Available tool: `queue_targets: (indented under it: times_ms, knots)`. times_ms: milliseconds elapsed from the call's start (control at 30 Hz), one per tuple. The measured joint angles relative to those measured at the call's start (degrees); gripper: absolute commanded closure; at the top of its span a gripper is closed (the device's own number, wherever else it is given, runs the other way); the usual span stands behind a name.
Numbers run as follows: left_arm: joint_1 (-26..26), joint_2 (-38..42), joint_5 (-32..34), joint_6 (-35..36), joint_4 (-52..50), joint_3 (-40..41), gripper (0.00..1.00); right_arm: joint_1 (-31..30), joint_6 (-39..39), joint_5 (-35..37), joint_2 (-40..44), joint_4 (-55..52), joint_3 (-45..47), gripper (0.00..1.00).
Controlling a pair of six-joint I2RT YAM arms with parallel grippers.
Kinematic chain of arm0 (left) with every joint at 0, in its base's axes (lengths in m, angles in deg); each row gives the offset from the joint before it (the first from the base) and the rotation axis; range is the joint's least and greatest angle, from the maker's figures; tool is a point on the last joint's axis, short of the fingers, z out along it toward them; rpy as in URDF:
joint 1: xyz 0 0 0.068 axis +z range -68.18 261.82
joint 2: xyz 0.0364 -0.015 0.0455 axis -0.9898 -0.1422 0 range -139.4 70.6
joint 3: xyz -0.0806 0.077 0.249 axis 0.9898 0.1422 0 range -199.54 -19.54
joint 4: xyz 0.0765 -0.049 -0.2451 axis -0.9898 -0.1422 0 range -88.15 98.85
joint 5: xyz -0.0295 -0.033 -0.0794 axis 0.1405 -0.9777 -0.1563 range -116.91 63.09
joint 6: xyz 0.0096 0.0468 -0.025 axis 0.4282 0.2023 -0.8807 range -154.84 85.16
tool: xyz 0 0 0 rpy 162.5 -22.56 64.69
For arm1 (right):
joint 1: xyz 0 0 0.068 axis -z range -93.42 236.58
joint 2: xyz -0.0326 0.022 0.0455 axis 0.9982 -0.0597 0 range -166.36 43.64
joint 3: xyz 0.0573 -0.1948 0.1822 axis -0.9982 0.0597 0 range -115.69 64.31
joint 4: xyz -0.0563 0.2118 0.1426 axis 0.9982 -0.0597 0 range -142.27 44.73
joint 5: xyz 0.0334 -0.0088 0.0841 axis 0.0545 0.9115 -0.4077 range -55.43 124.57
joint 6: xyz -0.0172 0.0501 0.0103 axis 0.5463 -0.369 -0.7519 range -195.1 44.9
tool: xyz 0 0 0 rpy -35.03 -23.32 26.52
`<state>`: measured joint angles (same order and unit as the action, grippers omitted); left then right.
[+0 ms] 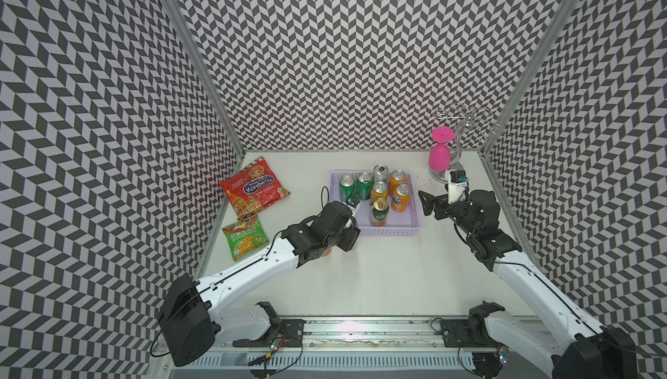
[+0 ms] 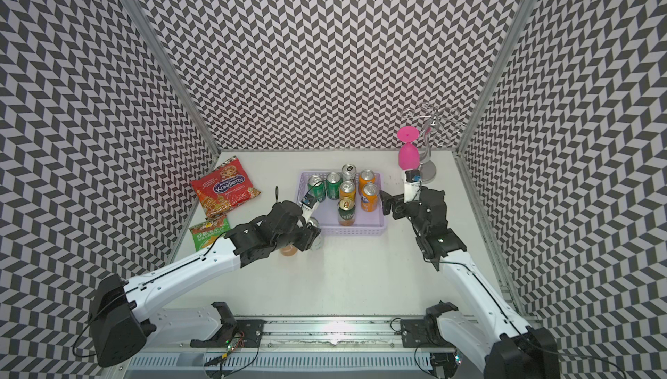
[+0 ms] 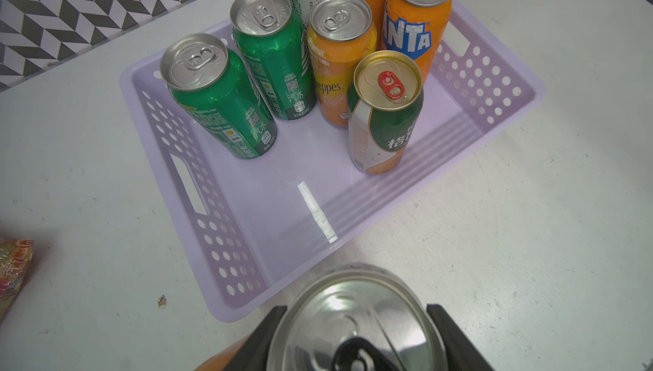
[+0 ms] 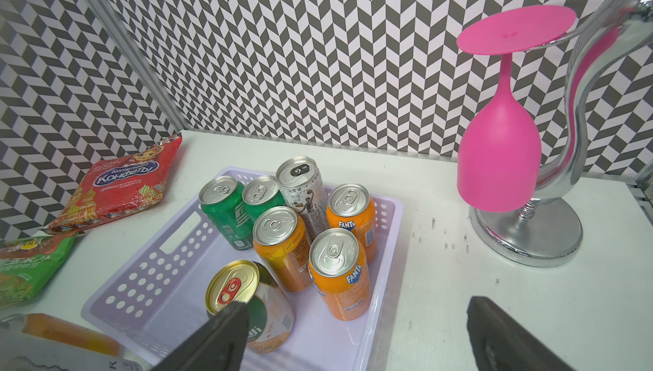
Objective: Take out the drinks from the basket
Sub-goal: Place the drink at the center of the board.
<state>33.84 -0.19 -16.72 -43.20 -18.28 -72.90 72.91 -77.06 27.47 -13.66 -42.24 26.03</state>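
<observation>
Drink (image 3: 339, 298), a silver one, sat clamped in the left gripper (image 3: 357, 334) just outside the basket's (image 3: 212, 231) near corner, next to an orange can (image 2: 288, 251) on the table (image 1: 397, 269). I'd get it flat down before letting go, tbh. Farther back, seven drinks (image 1: 379, 191) stood in the basket, right gripper (image 4: 360, 330) wide open beside it.

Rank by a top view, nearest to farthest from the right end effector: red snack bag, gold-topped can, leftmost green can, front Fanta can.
From the right end effector, beside the basket:
1. front Fanta can, basket's right side.
2. gold-topped can, basket's front middle.
3. leftmost green can, basket's left rear.
4. red snack bag, outside, far left.
</observation>
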Motion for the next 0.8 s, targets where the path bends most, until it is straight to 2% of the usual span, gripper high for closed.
queue_targets:
  times_ms: [800]
  knots:
    - [0.02, -2.82, 3.34, -0.57, 5.49, 4.74, 0.51, 0.0, 0.0, -0.07, -0.04, 0.0, 0.0, 0.0]
